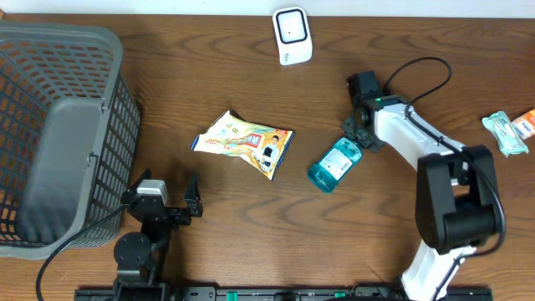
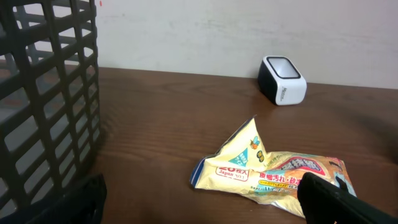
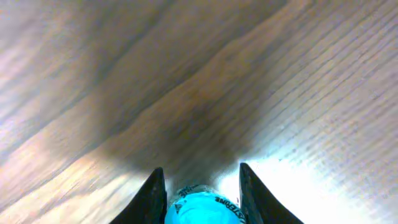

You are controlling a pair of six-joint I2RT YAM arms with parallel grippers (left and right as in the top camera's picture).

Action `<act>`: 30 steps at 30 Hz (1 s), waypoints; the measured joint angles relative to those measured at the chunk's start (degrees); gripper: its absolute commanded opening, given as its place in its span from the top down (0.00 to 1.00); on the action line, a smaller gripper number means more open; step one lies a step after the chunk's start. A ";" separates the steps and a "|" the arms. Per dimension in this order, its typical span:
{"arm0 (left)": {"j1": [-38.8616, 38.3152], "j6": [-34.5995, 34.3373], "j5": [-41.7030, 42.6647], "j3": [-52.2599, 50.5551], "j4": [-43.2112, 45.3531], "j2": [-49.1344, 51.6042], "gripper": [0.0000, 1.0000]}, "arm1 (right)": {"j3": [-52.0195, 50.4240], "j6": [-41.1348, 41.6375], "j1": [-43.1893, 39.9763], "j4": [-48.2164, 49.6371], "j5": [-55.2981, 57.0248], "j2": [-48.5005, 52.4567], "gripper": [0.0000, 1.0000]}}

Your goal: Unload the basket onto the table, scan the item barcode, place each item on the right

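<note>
A teal mouthwash bottle (image 1: 334, 165) lies on the wooden table right of centre. My right gripper (image 1: 353, 138) is at its upper end. In the right wrist view the bottle's teal end (image 3: 202, 208) sits between the two dark fingers of the right gripper (image 3: 201, 168), which are shut on it. The white barcode scanner (image 1: 292, 36) stands at the back edge and shows in the left wrist view too (image 2: 283, 79). My left gripper (image 1: 164, 201) rests open near the front left, and nothing lies between its fingers (image 2: 205, 205).
A crumpled yellow snack packet (image 1: 247, 142) lies mid-table, just ahead of the left gripper (image 2: 267, 168). A grey plastic basket (image 1: 58, 125) fills the left side. A pale green packet (image 1: 506, 132) and an orange one (image 1: 527, 124) lie at the right edge.
</note>
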 measured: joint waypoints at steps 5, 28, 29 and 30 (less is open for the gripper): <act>0.00 0.00 0.00 0.00 0.00 0.00 0.02 | -0.15 -5.09 0.04 0.44 -0.85 -10.01 0.98; 0.00 0.00 0.00 0.00 0.00 0.00 0.02 | -0.31 -21.59 2.67 4.31 2.08 -19.82 0.94; 0.00 0.00 0.00 0.00 0.00 0.00 0.02 | -0.31 -22.34 3.19 4.31 2.27 -20.52 0.93; 0.00 0.00 0.00 0.00 0.00 0.00 0.02 | -0.31 -23.02 3.61 4.33 2.49 -21.24 0.92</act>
